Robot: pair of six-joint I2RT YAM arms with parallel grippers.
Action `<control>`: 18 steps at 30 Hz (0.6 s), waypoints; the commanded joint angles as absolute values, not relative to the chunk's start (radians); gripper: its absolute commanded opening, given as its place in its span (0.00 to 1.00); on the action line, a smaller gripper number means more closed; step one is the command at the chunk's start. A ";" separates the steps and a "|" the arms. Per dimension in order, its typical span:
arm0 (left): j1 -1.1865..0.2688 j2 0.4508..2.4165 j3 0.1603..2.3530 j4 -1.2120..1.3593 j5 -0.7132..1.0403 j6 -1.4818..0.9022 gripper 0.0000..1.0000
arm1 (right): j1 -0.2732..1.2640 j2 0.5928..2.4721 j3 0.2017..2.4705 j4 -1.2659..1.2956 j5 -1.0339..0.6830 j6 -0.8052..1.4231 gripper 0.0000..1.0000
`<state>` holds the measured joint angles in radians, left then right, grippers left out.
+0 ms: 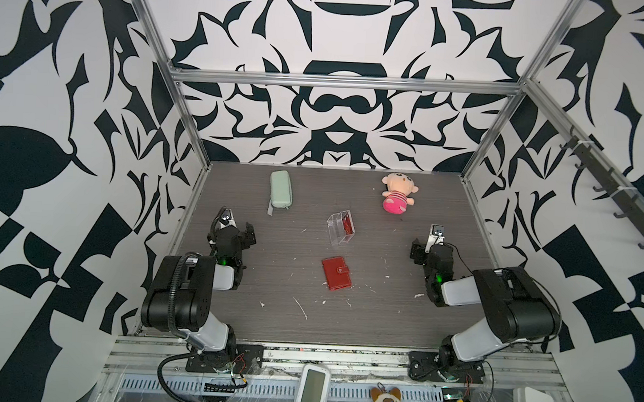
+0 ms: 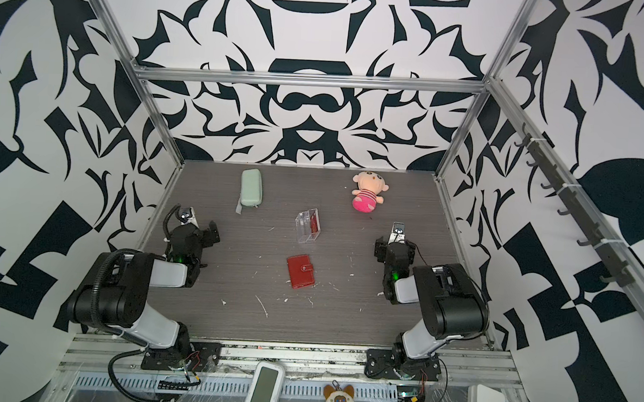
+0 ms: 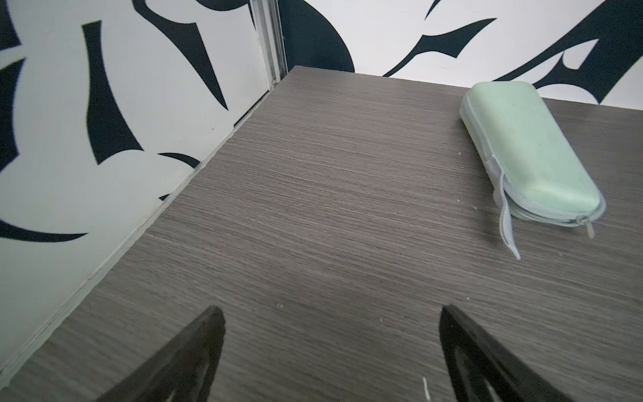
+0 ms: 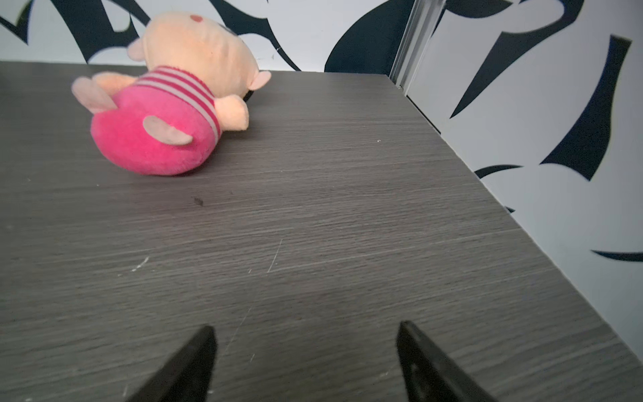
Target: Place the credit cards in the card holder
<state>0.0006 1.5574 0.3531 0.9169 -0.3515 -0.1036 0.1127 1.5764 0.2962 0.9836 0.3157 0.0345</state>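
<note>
We see the red card holder (image 1: 336,273) lying snapped shut mid-table, so it likely needs opening first. At its twelve o'clock, a clear box (image 1: 340,227) stands holding a red card (image 1: 346,226). Our left gripper (image 3: 328,313) at ten o'clock and right gripper (image 4: 306,327) at two o'clock hang wide, empty, clear of both.

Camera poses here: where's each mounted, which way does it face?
Both top views: overhead at the front, looking down at the table toward the back wall; both arms show.
Left wrist: low behind the open left gripper, facing the green case.
Right wrist: low behind the open right gripper, facing the plush doll.
Shared: both top views also show case and doll.
</note>
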 commanded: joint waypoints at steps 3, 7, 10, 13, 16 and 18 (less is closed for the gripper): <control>0.006 1.557 0.359 0.945 -0.386 -0.126 1.00 | 0.108 1.567 0.332 0.987 0.316 0.035 1.00; 0.006 1.556 0.360 0.943 -0.385 -0.128 1.00 | 0.107 1.568 0.327 0.997 0.320 0.032 1.00; 0.006 1.556 0.359 0.943 -0.386 -0.129 1.00 | 0.108 1.566 0.328 0.998 0.321 0.032 1.00; 0.006 1.557 0.360 0.943 -0.386 -0.129 1.00 | 0.108 1.567 0.327 0.997 0.321 0.031 1.00; 0.006 1.557 0.359 0.943 -0.386 -0.129 1.00 | 0.108 1.566 0.327 0.997 0.321 0.032 1.00; 0.007 1.557 0.358 0.945 -0.384 -0.133 1.00 | 0.108 1.566 0.328 0.997 0.321 0.031 1.00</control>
